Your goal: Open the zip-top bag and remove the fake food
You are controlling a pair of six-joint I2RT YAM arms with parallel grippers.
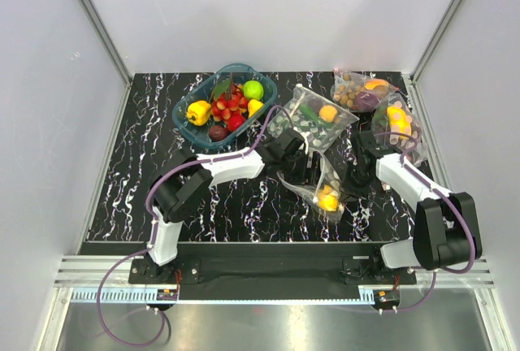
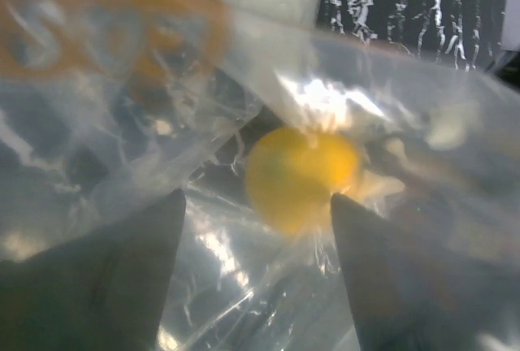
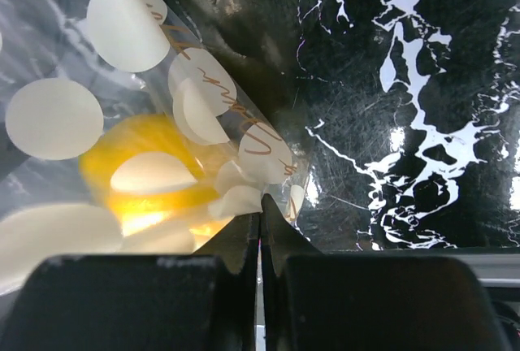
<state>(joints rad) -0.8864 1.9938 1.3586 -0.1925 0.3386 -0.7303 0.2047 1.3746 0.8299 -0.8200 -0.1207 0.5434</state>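
The large clear polka-dotted zip-top bag (image 1: 318,186), a small yellow-orange plastic fruit (image 1: 327,201) inside, is lying on the black marbled table (image 1: 244,205) between the arms, the right gripper (image 3: 260,202) pinching its edge with closed jaws while the left gripper (image 2: 256,197) is holding its jaws apart against the plastic.

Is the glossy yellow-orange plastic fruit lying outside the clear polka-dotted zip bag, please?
No, the yellow-orange fruit sits inside the dotted bag, behind its film.

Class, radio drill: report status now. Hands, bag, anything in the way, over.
Left hand open, just short of yellow fruit. Right hand shut on zip-top bag edge. Another dotted bag close behind.
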